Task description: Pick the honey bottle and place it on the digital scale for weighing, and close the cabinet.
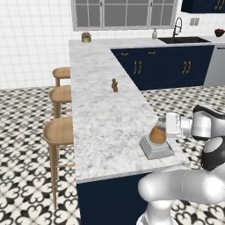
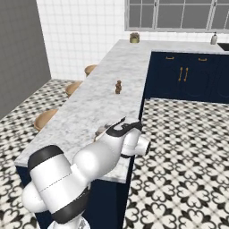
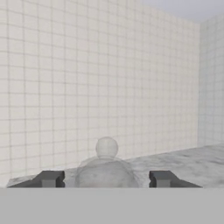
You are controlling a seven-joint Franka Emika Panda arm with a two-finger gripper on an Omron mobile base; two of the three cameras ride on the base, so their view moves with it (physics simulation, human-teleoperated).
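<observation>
Left base view: the honey bottle stands upright on the digital scale near the marble worktop's front edge. The claw reaches in level from the right, fingers flanking the bottle; whether they grip or have released is unclear.

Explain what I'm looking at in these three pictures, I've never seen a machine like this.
It is a rendered kitchen with a white robot arm on a base that can drive. Two pictures come from cameras behind the arm, left and right; the third looks out from its hand. On the marble counter a honey bottle stands on a small grey scale, with a tiny brown figurine farther back. The pincer reaches around the bottle, its two dark fingertips standing apart on either side. Whether they touch it, I cannot tell.
</observation>
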